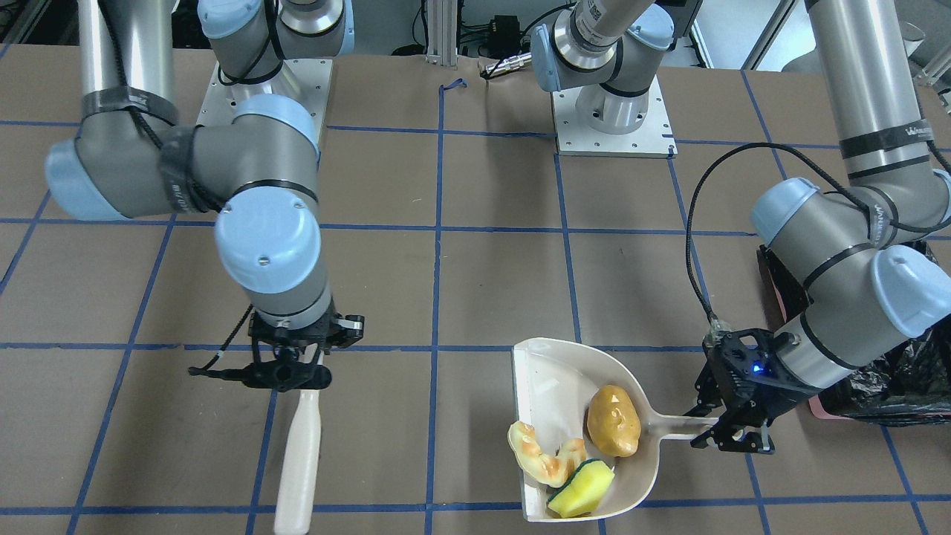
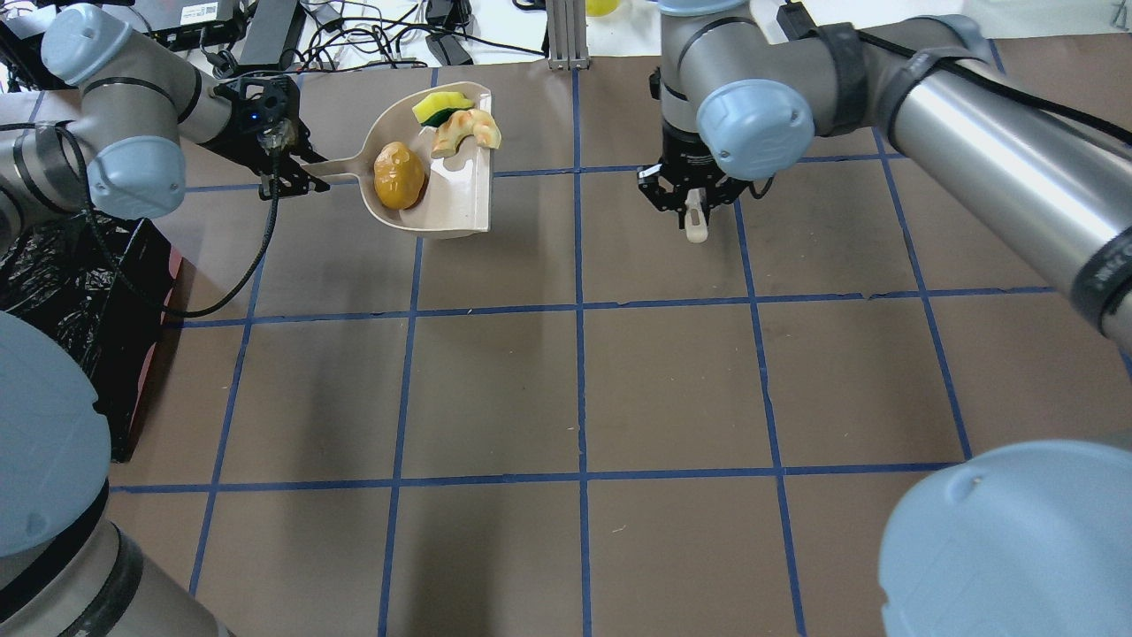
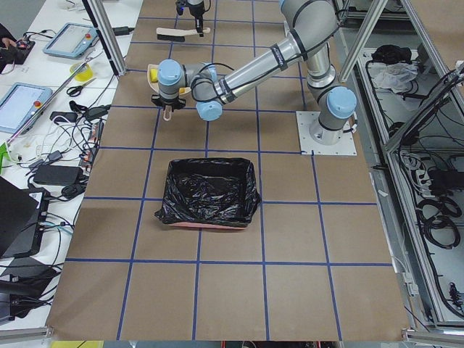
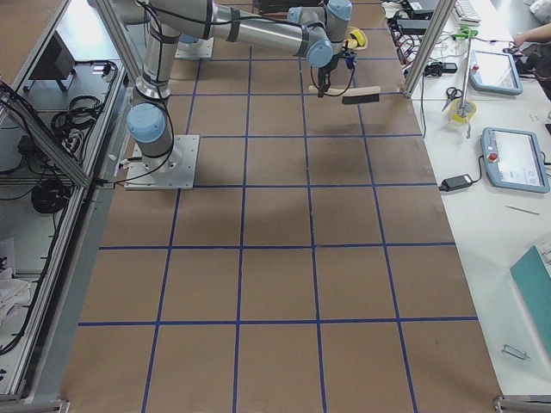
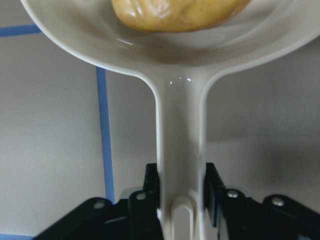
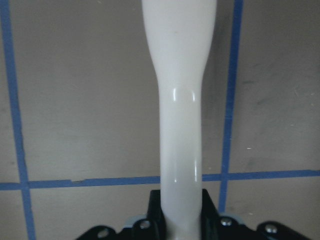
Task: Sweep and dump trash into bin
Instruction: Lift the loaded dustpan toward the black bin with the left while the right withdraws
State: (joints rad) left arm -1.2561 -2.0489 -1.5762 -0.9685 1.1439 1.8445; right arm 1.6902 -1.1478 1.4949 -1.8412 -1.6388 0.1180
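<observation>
On the far side of the table (image 2: 672,380), toward the robot's left, the left gripper (image 1: 732,440) is clamped on the handle of the dustpan (image 1: 550,357); the wrist view shows both fingers pressed against the handle's sides. All the trash lies in the pan: the potato (image 1: 614,420) sits deepest, next to the handle, while the croissant (image 1: 539,453) and sponge (image 1: 581,490) touch each other near the open lip. The pan's long axis runs across the table, with the handle pointing to the robot's left and the mouth to its right. Whether it is clear of the surface I cannot tell. The bin (image 1: 906,379) stands beyond the handle end, further to the robot's left and closer to the robot's base than the gripper, near but apart from it, and partly under the left arm's elbow. The left arm is much the nearer one. The dump therefore looks to call for drawing the pan back and leftward, handle leading, and then turning its lip over the bin's opening. The croissant and sponge, being near the lip, would likely slip out first if the pan tips early. The right gripper (image 1: 290,371), well apart on the robot's right, is closed on the brush (image 1: 299,461) handle.
</observation>
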